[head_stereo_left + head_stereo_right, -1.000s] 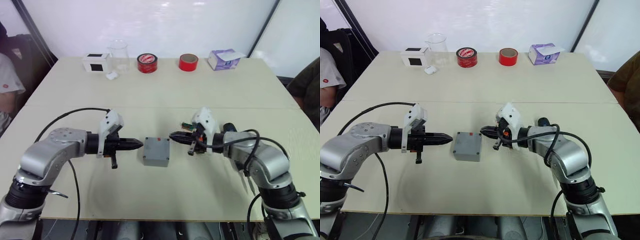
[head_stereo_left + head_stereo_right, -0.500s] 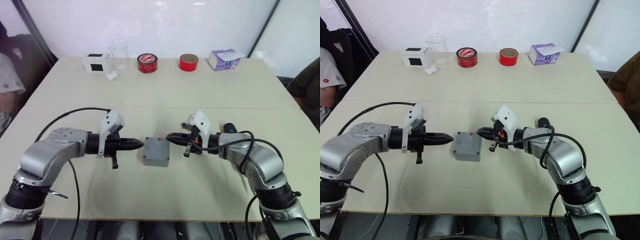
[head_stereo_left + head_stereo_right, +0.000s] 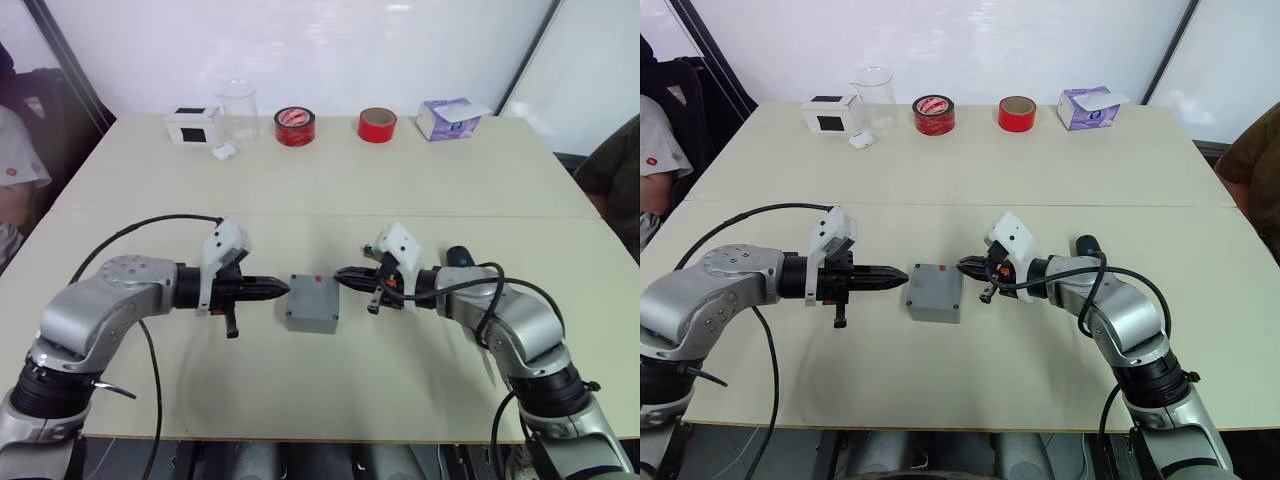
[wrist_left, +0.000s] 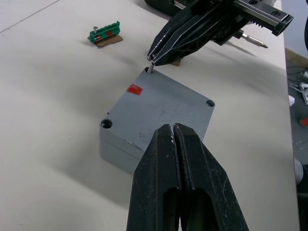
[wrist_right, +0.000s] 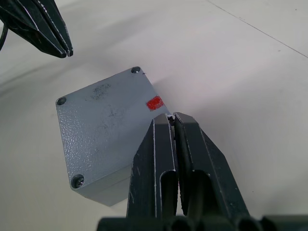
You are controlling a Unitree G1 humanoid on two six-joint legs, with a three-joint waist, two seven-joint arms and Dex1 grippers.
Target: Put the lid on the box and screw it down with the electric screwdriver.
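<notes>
The table [image 3: 420, 180] carried the grey box [image 3: 312, 303] at its middle, between the two arms, with the lid [image 4: 159, 108] already seated flush on it. The left gripper [image 3: 282, 289] hovered just beside it, fingers pressed together and empty. The right gripper [image 4: 151, 59] pinched a small screw [image 4: 149, 69] over one corner hole. Judging by the open holes, screwing remained; the electric screwdriver [image 3: 458, 256] lay behind the right arm.

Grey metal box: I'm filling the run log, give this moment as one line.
small square grey metal box lidded, on table | right gripper shut on small metal screw at corner hole | left gripper shut, beside box
</notes>
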